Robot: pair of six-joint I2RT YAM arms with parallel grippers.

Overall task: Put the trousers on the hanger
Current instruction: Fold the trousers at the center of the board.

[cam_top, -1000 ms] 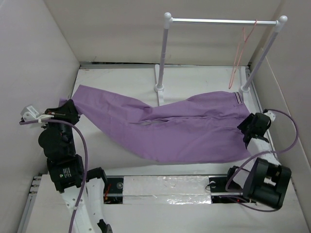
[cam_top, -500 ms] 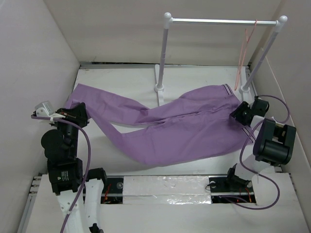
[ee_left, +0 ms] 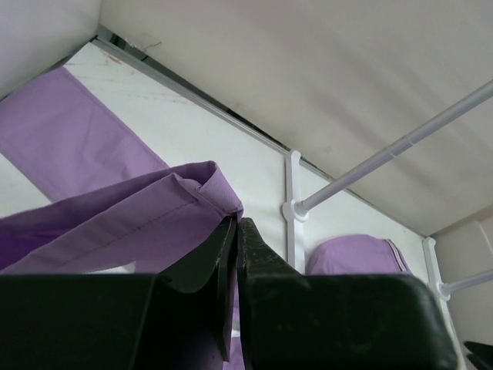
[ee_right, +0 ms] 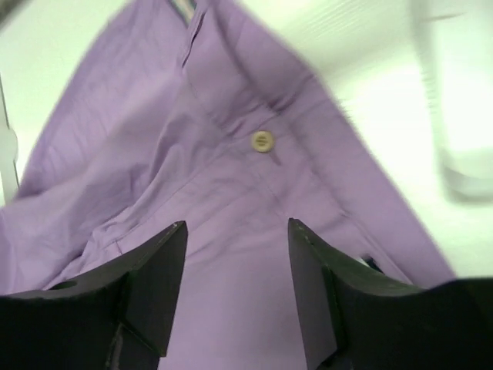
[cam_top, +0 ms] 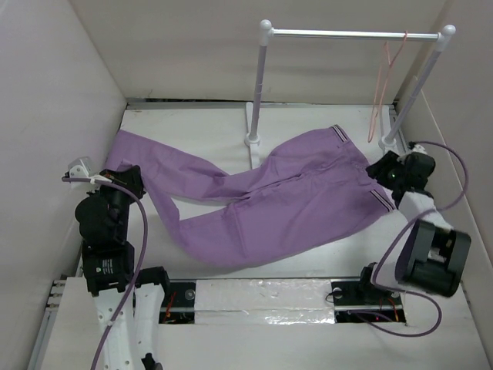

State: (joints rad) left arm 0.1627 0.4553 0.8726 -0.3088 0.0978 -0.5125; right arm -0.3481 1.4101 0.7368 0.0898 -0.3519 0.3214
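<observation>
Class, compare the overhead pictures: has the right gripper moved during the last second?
Yes. The right gripper has moved up the picture, ending closer to the rail stand's right foot.

Trousers (cam_top: 262, 196) lie across the table (cam_top: 192, 123), waistband to the right, both legs running off to the left. The left gripper (cam_top: 127, 179) sits at the far left, clamped on a leg's edge. The right gripper (cam_top: 380, 171) is at the right, over the waistband end. Behind the trousers stands the rail stand (cam_top: 350, 34). The hanger (cam_top: 383, 85) hangs off the bar's right end, beside the right post.
</observation>
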